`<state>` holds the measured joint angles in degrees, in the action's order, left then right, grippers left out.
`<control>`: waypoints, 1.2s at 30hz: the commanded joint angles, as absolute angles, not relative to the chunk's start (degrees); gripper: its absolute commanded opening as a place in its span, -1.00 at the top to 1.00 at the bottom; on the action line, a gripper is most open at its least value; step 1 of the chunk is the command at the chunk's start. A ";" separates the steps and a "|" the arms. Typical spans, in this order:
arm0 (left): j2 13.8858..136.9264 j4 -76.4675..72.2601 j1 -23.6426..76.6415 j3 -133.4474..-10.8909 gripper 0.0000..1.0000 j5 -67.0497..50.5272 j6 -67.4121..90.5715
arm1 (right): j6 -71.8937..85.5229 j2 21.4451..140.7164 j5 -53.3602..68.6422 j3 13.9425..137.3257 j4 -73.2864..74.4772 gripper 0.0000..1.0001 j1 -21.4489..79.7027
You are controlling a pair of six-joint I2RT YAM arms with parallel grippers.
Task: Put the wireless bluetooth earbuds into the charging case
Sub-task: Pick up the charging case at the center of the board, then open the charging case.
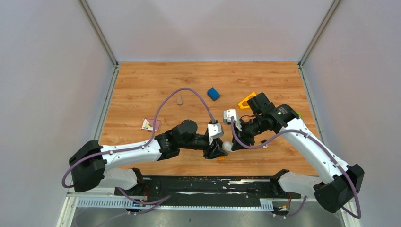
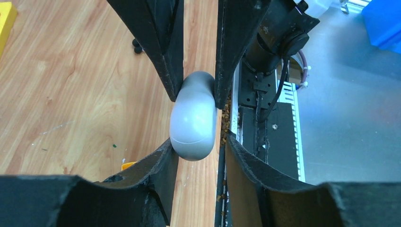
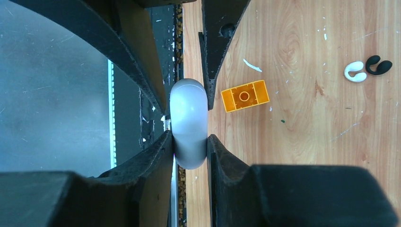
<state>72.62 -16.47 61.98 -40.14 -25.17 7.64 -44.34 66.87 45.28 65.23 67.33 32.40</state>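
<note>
Your left gripper (image 2: 199, 142) closing on and right gripper (image 3: 189, 137) pinching the smooth white oval charging case (image 3: 188, 113), rectangular orange block (image 3: 245, 96) just beside it

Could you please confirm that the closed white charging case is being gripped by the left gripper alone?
Not quite: the closed white charging case is gripped by the right gripper alone. The right wrist view shows the right gripper clamped on its two sides, while the left gripper is still closing around it in the left wrist view.
</note>
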 commanded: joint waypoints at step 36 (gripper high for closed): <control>73.24 -38.55 67.12 -30.62 1.00 -24.13 7.65 | -42.86 70.50 44.50 71.94 69.85 0.31 33.41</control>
<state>74.61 -34.28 65.23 -31.55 -23.92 9.65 -42.83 69.01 42.68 67.68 70.81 33.85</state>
